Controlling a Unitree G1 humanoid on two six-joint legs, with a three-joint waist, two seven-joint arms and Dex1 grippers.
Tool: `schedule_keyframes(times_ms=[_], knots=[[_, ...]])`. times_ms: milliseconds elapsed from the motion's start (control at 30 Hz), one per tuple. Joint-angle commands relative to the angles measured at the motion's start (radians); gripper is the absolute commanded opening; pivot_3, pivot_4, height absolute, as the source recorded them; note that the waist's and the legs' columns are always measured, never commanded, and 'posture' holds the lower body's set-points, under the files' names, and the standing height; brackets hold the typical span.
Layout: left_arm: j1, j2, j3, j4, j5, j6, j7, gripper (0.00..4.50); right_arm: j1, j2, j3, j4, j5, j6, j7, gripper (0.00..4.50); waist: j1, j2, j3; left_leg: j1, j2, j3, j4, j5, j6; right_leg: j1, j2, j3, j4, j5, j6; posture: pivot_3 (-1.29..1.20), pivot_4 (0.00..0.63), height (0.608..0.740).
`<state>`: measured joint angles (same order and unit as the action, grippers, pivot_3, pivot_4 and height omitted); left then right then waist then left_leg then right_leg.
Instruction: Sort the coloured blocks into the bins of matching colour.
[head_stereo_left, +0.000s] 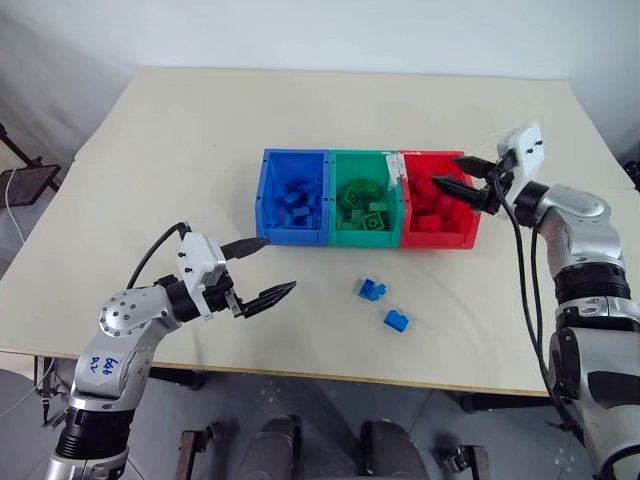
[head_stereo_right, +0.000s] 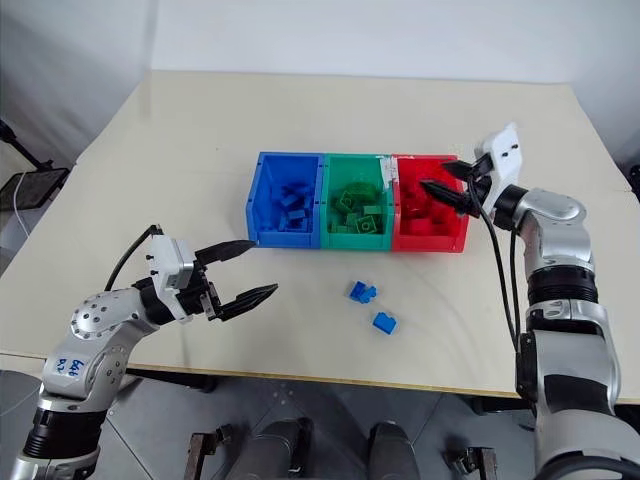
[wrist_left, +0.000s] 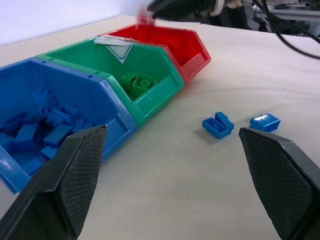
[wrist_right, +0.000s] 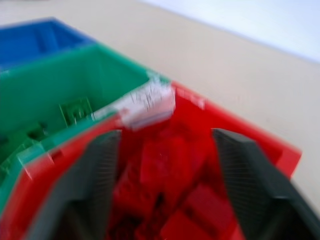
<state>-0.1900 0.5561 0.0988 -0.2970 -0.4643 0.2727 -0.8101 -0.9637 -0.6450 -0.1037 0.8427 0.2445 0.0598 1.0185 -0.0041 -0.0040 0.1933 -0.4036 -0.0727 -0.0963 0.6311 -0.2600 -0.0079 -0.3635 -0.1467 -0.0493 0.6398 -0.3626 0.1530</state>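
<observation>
Beige tabletop (head_stereo_left: 180, 140) carries three joined open plastic bins: blue bin (head_stereo_left: 265, 200), green bin (head_stereo_left: 362, 236) and red bin (head_stereo_left: 470, 225), each holding matching studded bricks. Two small blue plastic bricks (head_stereo_left: 370, 290) (head_stereo_left: 396, 321) lie loose in front of them. Left gripper (head_stereo_left: 262, 268) hovers open near the blue bin; right gripper (head_stereo_left: 450, 174) hangs open and empty over the red bin.

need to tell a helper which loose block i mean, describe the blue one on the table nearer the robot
Start at the row of three joined bins in the middle of the table. On the bare tabletop in front of the green and red bins lie two loose blue blocks. Yours is the single blue block, closer to the table's near edge and to the right of the bulkier blue block.
</observation>
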Motion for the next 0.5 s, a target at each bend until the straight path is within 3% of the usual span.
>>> schedule_keyframes(times_ms=[33,200,300,500], knots=[[0.009,0.012,0.019,-0.011,0.001,-0.011,0.001,4.50,0.028,-0.046,-0.033,-0.048,0.016,-0.027,0.047,4.47,0.000,0.000,0.000,0.000,0.000,0.000,0.000,0.000,0.000,0.000,0.000,0.000,0.000,0.000,0.000,0.00,0.150,0.740],[0.012,0.030,0.010,0.017,0.029,-0.045,-0.023,4.50,0.202,-0.128,-0.094,-0.217,0.093,0.003,0.174,4.49,0.004,0.000,0.000,0.000,0.000,0.000,0.000,0.000,0.000,0.002,0.000,-0.002,-0.001,0.000,0.000,0.00,0.150,0.740],[0.011,0.060,-0.004,0.085,0.077,-0.123,-0.075,4.50,0.463,-0.219,-0.171,-0.399,0.160,0.030,0.276,4.49,0.020,0.000,0.000,0.000,0.000,0.000,0.001,0.000,0.000,0.003,0.000,-0.004,-0.003,0.000,0.000,0.00,0.150,0.740],[-0.022,0.077,-0.069,0.165,0.106,-0.203,-0.179,4.50,0.857,-0.289,-0.322,-0.565,0.182,-0.039,0.317,4.49,0.025,0.000,0.000,0.002,0.000,0.002,0.001,0.000,0.001,0.004,0.000,-0.002,-0.007,0.000,0.000,0.00,0.150,0.740]])
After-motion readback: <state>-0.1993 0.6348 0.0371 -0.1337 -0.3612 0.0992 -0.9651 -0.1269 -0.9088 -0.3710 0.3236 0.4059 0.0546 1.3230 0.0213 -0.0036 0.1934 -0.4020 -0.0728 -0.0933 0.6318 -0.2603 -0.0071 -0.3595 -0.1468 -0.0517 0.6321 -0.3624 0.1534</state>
